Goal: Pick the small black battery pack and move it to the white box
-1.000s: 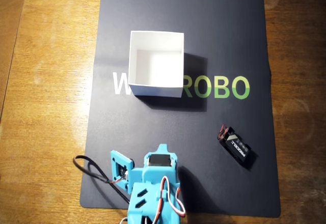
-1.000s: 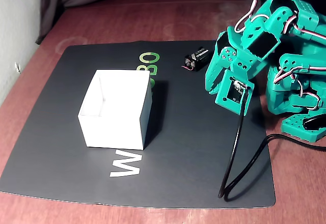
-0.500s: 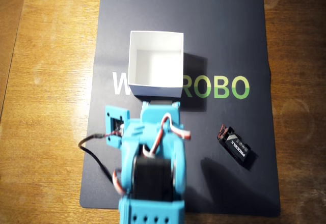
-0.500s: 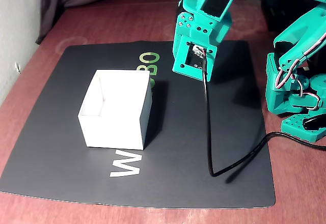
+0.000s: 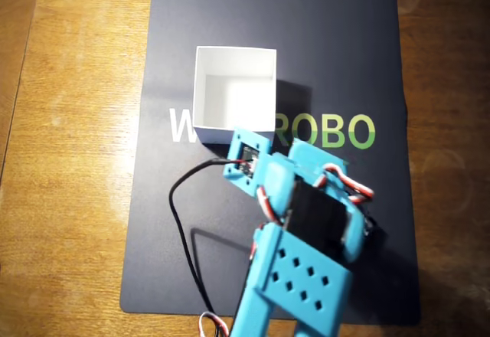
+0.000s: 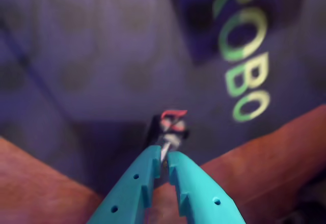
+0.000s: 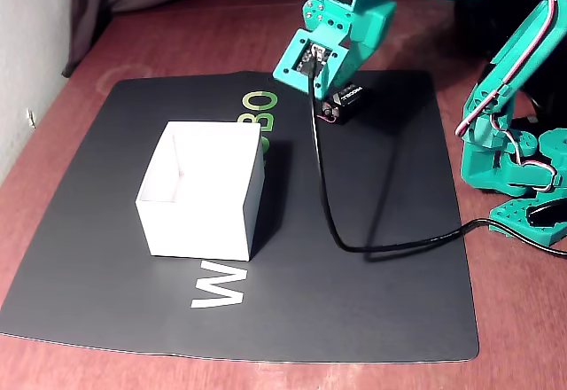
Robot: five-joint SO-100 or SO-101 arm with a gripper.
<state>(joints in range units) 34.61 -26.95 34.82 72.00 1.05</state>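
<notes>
Two fingers of hand (image 6: pixel 164 159) nearly pressed together above battery pack (image 6: pixel 170 127); reaching step; next: spread, descend, grasp.

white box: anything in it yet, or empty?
Empty. In the overhead view the white box shows only a bare white floor. The small black battery pack lies on the black mat, under the gripper.

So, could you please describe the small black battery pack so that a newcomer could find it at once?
Start from the dark mat with the white box on it. In the fixed view, look past the box to the mat's far edge, below the teal gripper. The small black battery pack lies there: a little black block with thin red wires at one end.
</notes>
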